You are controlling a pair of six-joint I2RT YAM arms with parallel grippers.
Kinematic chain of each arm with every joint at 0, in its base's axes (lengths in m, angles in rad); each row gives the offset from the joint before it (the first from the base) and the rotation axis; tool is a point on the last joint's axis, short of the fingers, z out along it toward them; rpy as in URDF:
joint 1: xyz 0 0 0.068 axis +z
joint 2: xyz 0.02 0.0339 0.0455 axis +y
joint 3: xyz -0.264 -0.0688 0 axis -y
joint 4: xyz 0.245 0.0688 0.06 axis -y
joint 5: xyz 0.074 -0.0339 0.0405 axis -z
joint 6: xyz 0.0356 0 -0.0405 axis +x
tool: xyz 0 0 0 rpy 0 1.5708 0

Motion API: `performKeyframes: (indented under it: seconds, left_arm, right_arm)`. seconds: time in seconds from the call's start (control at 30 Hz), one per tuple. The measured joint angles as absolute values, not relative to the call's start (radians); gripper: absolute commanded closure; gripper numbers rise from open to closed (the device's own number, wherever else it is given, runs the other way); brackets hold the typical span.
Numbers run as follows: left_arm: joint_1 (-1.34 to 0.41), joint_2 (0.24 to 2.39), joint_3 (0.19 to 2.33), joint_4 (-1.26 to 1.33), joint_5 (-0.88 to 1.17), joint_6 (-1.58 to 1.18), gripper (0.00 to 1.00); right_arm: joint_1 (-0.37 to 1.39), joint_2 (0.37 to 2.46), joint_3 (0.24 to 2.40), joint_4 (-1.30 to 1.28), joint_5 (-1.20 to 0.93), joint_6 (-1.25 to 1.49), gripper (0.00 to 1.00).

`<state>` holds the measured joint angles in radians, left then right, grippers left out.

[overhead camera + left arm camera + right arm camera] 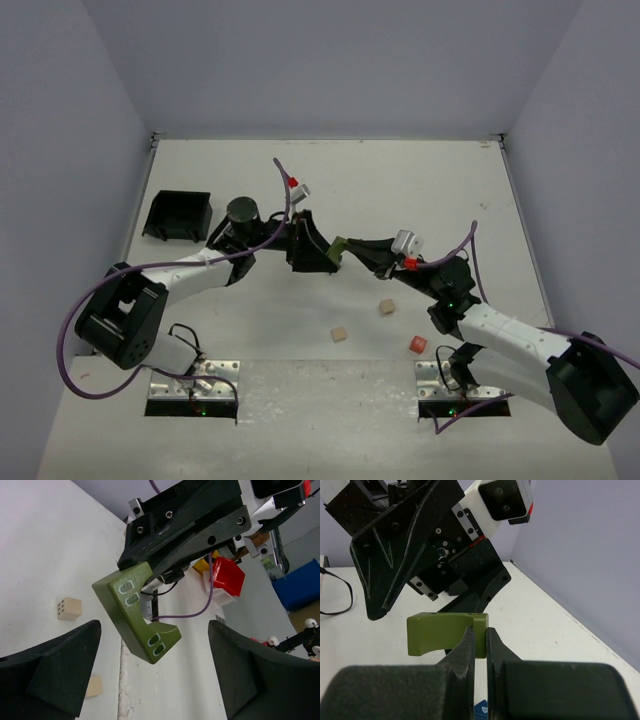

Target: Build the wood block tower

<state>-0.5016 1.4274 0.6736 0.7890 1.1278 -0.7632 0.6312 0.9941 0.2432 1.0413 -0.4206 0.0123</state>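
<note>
My right gripper (480,641) is shut on one end of the olive-green oblong block (445,632) and holds it in the air over the middle of the table (340,246). My left gripper (154,652) is open wide and faces this block (134,611); its fingers (60,662) do not touch it. In the top view the left gripper (318,250) and right gripper (352,248) meet nose to nose. Two tan cubes (386,307) (339,334) and a red cube (417,344) lie on the table nearer the arms. A blue piece (481,710) shows under the right fingers.
A black square tray (178,215) stands at the back left. The table (400,180) is walled at the back and sides. Purple cables loop off both arms. In the left wrist view the tan cubes (69,608) (93,686) lie to the left.
</note>
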Motion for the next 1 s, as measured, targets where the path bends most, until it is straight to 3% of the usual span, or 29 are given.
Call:
performKeyframes:
  seconds: [0.33, 0.47, 0.57, 0.73, 0.87, 1.0]
  left_arm:
    - [-0.509, 1.427, 0.667, 0.813, 1.115, -0.799, 0.70]
    - [-0.509, 1.427, 0.665, 0.813, 1.108, -0.814, 0.92]
    - [-0.509, 1.427, 0.665, 0.813, 1.108, -0.817, 1.00]
    - [-0.512, 1.427, 0.665, 0.813, 1.111, -0.816, 1.00]
    - [-0.514, 1.427, 0.666, 0.778, 1.087, -0.793, 1.00]
    - [-0.517, 1.423, 0.687, 0.656, 1.015, -0.722, 1.00]
  right_arm:
    - [0.633, 1.054, 0.244, 1.162, -0.424, 0.051, 1.00]
    - [0.633, 1.057, 0.242, 1.173, -0.422, 0.051, 1.00]
    - [0.633, 1.050, 0.237, 1.172, -0.420, 0.050, 0.85]
    - [0.633, 1.027, 0.238, 1.103, -0.404, 0.057, 0.36]
    - [0.631, 1.014, 0.244, 1.015, -0.366, 0.064, 0.29]
    - [0.631, 0.992, 0.253, 0.937, -0.322, 0.069, 0.11]
